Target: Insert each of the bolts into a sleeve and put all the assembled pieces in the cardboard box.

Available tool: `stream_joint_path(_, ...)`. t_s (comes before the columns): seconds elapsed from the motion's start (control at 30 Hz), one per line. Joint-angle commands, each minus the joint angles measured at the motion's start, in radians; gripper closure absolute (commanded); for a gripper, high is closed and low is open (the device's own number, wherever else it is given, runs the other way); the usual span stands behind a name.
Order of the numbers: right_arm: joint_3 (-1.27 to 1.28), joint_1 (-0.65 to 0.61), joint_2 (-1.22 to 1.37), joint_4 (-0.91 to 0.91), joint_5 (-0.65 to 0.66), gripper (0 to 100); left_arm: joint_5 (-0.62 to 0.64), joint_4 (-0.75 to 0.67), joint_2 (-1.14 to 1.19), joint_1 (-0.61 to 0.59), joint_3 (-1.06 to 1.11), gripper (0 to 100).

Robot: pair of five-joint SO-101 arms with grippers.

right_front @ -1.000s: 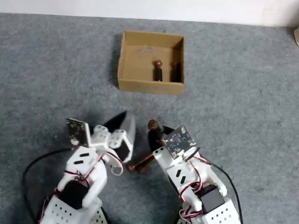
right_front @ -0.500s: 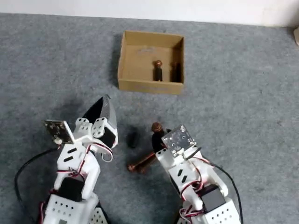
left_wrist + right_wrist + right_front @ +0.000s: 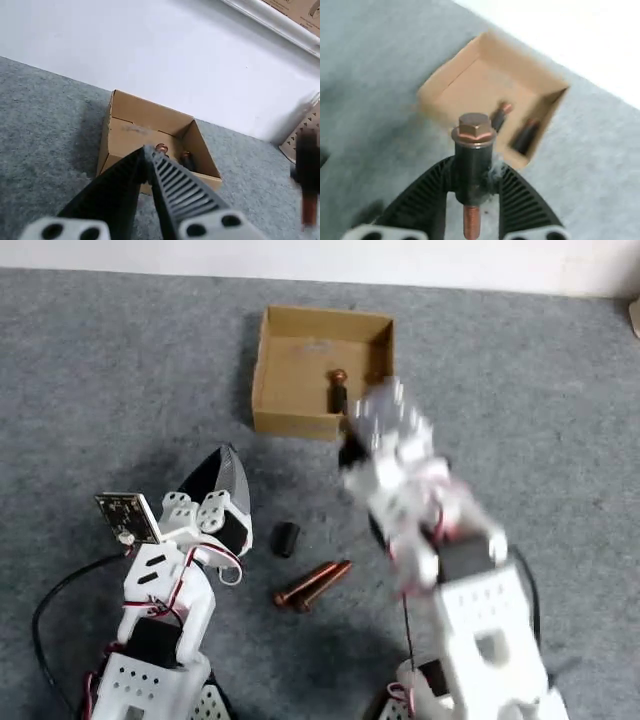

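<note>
My right gripper (image 3: 472,187) is shut on an assembled piece (image 3: 471,165), a copper bolt standing in a black sleeve. In the high view that arm (image 3: 400,475) hangs just in front of the cardboard box (image 3: 290,422). Inside the box lie an assembled piece (image 3: 339,388) and, against the box's right wall, a dark one (image 3: 525,135). My left gripper (image 3: 148,156) is shut and empty, raised over the carpet left of centre (image 3: 225,465). A loose black sleeve (image 3: 285,538) and two copper bolts (image 3: 312,584) lie on the carpet between the arms.
Grey carpet covers the table, with a white wall behind the box. A light-coloured thing pokes in at the far right edge (image 3: 634,315).
The right arm lifted the assembled piece and swung it forward toward the box. The left arm pulled back to the left, uncovering the loose sleeve, and has since stayed still.
</note>
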Motion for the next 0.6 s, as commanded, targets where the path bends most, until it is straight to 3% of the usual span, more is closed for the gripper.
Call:
stream_joint_path(0.0, -0.444, 0.067, 0.381, 0.056, 0.012, 99.4, 0.000, -0.018, 0.007, -0.012, 0.016, 99)
stream_joint_path(0.27, -1.253, 0.136, 1.130, 0.317, 0.014, 99.4, 0.000, -0.018, 0.010, -0.007, 0.016, 99)
stream_joint_path(0.57, -1.934, 0.136, 1.713, 0.507, 0.014, 99.4, 0.000, -0.020, 0.010, -0.004, 0.016, 99)
